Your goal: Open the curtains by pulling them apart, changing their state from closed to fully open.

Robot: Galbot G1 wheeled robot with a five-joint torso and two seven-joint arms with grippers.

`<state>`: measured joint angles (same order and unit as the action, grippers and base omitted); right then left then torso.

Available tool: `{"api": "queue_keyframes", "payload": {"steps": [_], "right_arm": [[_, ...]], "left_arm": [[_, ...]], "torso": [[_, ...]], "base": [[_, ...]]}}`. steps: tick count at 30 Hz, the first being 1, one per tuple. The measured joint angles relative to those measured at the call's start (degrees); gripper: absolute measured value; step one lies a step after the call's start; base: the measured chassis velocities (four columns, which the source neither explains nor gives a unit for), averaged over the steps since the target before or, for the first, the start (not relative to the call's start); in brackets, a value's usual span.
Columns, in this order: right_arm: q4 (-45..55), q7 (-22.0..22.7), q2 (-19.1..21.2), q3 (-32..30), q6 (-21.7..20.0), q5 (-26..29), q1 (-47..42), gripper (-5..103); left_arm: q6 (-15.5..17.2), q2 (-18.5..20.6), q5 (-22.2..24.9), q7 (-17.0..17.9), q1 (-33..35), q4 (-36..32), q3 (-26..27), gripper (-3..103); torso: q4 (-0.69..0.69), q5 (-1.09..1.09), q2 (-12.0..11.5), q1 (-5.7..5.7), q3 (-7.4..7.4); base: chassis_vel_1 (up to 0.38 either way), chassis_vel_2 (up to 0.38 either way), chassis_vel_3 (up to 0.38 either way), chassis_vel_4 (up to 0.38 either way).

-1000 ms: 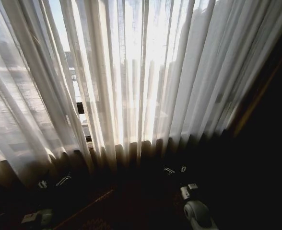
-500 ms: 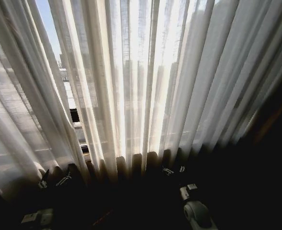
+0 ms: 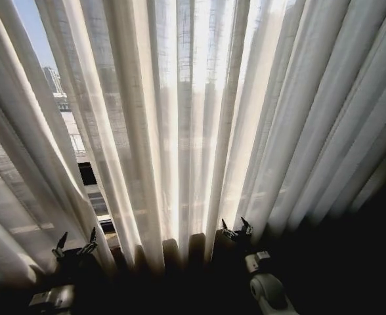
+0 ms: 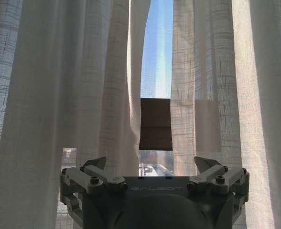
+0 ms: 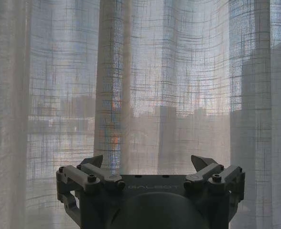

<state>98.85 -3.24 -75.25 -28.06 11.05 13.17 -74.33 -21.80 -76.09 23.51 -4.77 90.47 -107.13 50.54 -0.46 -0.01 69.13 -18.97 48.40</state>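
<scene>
Sheer white pleated curtains (image 3: 199, 125) hang in front of the robot, with both grippers raised close to the fabric.

The translucent panels cover the whole window; on the robot's left a narrow gap (image 4: 157, 57) between two panels shows blue sky and buildings. The left gripper (image 3: 75, 244) stands just before this gap, fingers spread wide and grasping nothing. The right gripper (image 3: 235, 228) faces the closed folds near the middle, fingers (image 5: 205, 164) also spread and empty.
</scene>
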Motion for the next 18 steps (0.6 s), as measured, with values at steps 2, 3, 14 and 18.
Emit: {"api": "queue_keyframes", "payload": {"steps": [2,3,14,18], "right_arm": [[-0.1,0.1,0.5,0.4,0.0,-1.4,0.1,100],[-0.1,0.1,0.5,0.4,0.0,-1.4,0.1,100],[-4.3,4.9,1.4,5.5,0.6,-1.9,4.6,100],[-8.4,5.5,0.4,7.8,1.6,-1.6,7.8,100]], "left_arm": [[0.0,0.0,0.0,0.0,0.0,0.0,0.0,100],[0.0,0.0,0.0,0.0,0.0,0.0,0.0,100],[0.0,0.0,0.0,0.0,0.0,0.0,0.0,100],[0.0,0.0,0.0,0.0,0.0,0.0,0.0,100]], "torso": [[-0.01,-0.02,0.0,-0.02,0.01],[-0.01,-0.02,0.0,-0.02,0.01],[-0.01,0.00,0.1,0.19,-0.06],[-0.01,0.00,0.0,0.05,-0.01]], "base": [[-0.087,0.095,0.087,-0.090],[-0.057,0.051,0.033,-0.090],[0.007,-0.027,-0.026,0.031],[0.000,0.000,0.000,0.000]]}}
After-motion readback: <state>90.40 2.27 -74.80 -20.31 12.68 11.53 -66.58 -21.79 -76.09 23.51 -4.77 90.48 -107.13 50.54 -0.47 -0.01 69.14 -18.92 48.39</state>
